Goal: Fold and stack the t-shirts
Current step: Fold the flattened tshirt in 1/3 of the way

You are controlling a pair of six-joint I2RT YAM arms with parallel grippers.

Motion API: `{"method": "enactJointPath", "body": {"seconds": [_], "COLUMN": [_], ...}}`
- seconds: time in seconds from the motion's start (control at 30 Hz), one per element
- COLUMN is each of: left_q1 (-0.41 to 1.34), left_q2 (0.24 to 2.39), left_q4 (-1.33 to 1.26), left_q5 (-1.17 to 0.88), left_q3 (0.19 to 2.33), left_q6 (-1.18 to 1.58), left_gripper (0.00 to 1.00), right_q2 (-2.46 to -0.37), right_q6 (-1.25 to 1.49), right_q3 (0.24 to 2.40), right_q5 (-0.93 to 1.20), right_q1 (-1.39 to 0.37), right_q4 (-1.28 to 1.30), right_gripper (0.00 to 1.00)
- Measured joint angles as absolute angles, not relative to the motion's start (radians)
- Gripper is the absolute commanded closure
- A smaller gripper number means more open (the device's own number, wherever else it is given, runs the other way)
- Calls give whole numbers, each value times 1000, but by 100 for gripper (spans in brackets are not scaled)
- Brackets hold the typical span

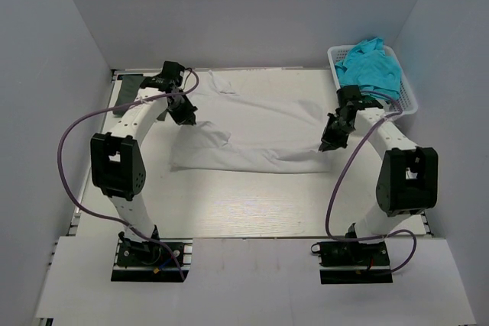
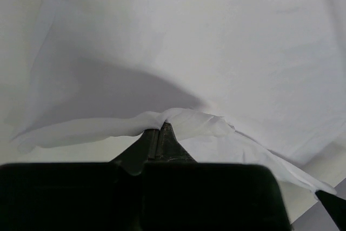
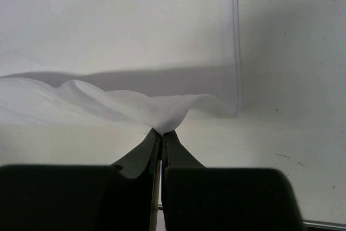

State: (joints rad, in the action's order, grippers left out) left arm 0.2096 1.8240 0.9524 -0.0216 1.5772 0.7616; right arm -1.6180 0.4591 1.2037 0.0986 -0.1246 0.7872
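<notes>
Left tool [image 2: 160, 128] and right tool [image 3: 161, 132] are each clamped on a pinch of the white t-shirt [image 1: 260, 124], which lies spread across mid-bench [image 1: 229, 208]. I judge both should lift together, level, with the cloth taut between them so the fold lands straight.

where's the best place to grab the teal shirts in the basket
Probably a raised fold at the top of the teal shirts, coming straight down from above: they lie crumpled, heaped above the rim, and the basket walls block a sideways approach.
</notes>
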Motion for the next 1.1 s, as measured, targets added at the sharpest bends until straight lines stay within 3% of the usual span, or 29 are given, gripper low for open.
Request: {"method": "enactJointPath", "body": {"seconds": [0.83,0.87,0.97,1.0,1.03,1.07,1.1], "left_q1": [205,205,205,205,205,205,205], "left_q2": [2101,2106,2107,2107,2107,2107,2107], "left_q4": [746,730,680,668,666,662,656], "left_q5": [78,75,70,70,70,68,67], "left_q3": [1762,1757,1719,1710,1708,1708,1709], "left_q6": [659,656,651,651,650,644,642], "left_gripper": [100,100,100,93,78,37,11], "right_q2": [-1843,-1845,-1848,-1849,-1850,-1850,-1850], "right_q6": [495,496,497,499,499,500,498], "right_q3": [1285,1285,1285,1285,1287,1288,1292], "right_q5": [79,81,90,94,97,101,101], "right_q1": [-45,-44,-44,-43,-43,-43,-43], "right_q4": [770,762,743,736,732,729,729], "right_gripper": [100,98,72,65,57,54,52]}}
